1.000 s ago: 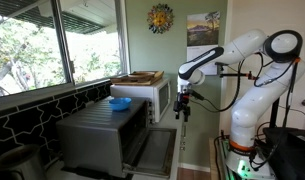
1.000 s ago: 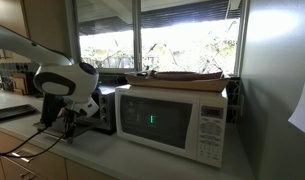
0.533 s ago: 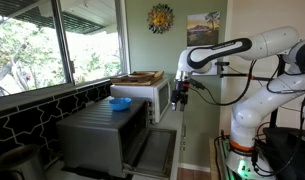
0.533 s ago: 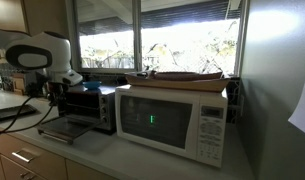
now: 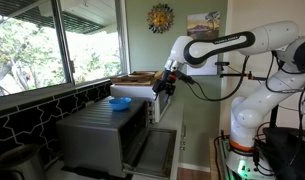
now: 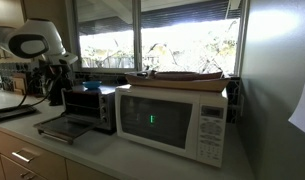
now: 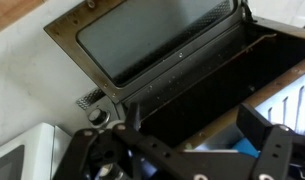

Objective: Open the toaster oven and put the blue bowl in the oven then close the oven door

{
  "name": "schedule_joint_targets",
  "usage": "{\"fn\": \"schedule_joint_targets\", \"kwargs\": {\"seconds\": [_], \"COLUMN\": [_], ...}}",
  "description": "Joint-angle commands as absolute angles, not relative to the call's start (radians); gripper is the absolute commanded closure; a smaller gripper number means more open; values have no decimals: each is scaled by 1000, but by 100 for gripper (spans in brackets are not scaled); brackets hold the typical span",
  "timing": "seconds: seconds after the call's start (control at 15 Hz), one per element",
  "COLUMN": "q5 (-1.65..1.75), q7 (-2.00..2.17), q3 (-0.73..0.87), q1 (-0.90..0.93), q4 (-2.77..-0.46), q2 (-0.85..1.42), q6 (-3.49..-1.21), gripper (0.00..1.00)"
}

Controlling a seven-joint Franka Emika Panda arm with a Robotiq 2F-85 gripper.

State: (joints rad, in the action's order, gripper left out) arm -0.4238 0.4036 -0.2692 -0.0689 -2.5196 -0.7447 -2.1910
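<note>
The grey toaster oven (image 5: 97, 135) stands on the counter with its oven door (image 5: 157, 150) folded down open; it also shows in an exterior view (image 6: 92, 105). The blue bowl (image 5: 120, 102) sits on the oven's ribbed top. My gripper (image 5: 164, 88) hangs above the oven's front, a little to the side of the bowl, open and empty. In the wrist view the open door (image 7: 157, 40) and the dark oven cavity (image 7: 212, 85) lie below my spread fingers (image 7: 197, 150), and a patch of the blue bowl (image 7: 245, 146) shows between them.
A white microwave (image 5: 157, 98) (image 6: 177, 120) stands right beside the oven, with a flat wooden tray (image 5: 138, 77) on top. A window and tiled wall run behind the counter. The open door sticks out over the counter's front.
My arm has swung from in front of the open door up and toward the oven top, closer to the bowl. The door stays open and the bowl has not moved.
</note>
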Motion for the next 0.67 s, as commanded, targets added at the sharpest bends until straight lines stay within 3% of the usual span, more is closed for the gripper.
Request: {"fn": "schedule_joint_targets", "kwargs": {"seconds": [0.0,0.6], "q5": [-339,-240], "q7": [498,602], "q3": [-293,-262], "q1": [-82,-50], "q4": [-2388,-2143], "q2": [-555,-274], "q6": [-2277,-2355], "gripper": [0,0]}}
